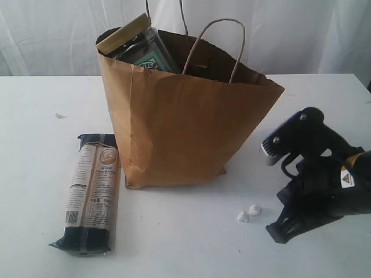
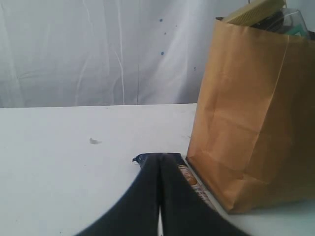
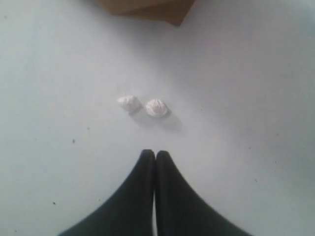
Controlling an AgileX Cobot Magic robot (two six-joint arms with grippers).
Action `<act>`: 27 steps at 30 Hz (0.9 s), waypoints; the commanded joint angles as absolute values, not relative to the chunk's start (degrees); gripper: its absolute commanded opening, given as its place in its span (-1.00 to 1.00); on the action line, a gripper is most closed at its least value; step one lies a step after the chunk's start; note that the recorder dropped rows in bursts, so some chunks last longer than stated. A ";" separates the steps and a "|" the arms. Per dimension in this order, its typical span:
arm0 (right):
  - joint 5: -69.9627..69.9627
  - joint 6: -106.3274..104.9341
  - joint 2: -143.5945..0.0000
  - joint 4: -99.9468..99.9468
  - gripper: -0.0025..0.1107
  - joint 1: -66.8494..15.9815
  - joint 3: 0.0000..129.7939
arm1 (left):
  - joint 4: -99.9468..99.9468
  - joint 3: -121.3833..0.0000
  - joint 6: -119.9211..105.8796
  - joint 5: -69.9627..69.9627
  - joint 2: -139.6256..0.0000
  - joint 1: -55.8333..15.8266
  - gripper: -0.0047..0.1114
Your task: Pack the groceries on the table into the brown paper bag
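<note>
The brown paper bag (image 1: 185, 121) stands upright mid-table, its top open. A tan-lidded nut jar (image 1: 123, 33) and dark packaging poke out of its mouth; the rest of its contents are hidden. Flat on the table (image 1: 191, 249), left of the bag, lies a long dark-blue and beige packet (image 1: 93, 194). In the left wrist view my left gripper (image 2: 158, 157) is shut and empty, well above the table, with the packet (image 2: 193, 181) beside the bag (image 2: 256, 123) farther ahead. My right gripper (image 3: 155, 153) is shut and empty, low over the table right of the bag (image 3: 147, 6); the exterior view shows this gripper (image 1: 277, 230).
Two small white crumbs (image 1: 249, 213) lie on the table between the bag and my right gripper; in the right wrist view the crumbs (image 3: 143, 105) sit just ahead of the fingertips. A small mark (image 1: 60, 116) is at far left. White curtain behind.
</note>
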State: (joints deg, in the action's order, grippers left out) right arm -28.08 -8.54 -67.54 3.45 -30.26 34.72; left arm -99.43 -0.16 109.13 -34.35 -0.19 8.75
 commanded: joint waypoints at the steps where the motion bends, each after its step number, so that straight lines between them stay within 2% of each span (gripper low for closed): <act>1: -29.72 -1.51 -73.67 8.78 -0.96 -28.46 36.39 | -99.95 0.00 109.17 -34.91 0.00 8.79 -0.92; 5: -31.70 -0.89 -81.15 8.67 -0.96 -26.26 39.35 | -99.95 0.00 109.17 -34.91 0.00 8.79 -0.92; 13: -25.33 -1.33 -90.16 4.71 -0.93 -26.15 40.88 | -99.95 0.00 109.17 -34.91 0.00 8.79 -0.92; 21: -21.01 -1.45 -90.94 1.07 -0.45 -26.26 40.88 | -99.95 0.00 109.17 -34.91 0.00 8.79 -0.92; 27: -16.71 -1.45 -91.38 0.38 -0.42 -26.26 40.88 | -99.95 0.00 109.17 -34.90 0.00 8.79 -0.92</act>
State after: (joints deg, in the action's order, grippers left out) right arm -18.63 -1.27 -91.13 0.97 -26.43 40.55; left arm -99.43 -0.16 109.13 -34.46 -0.19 8.75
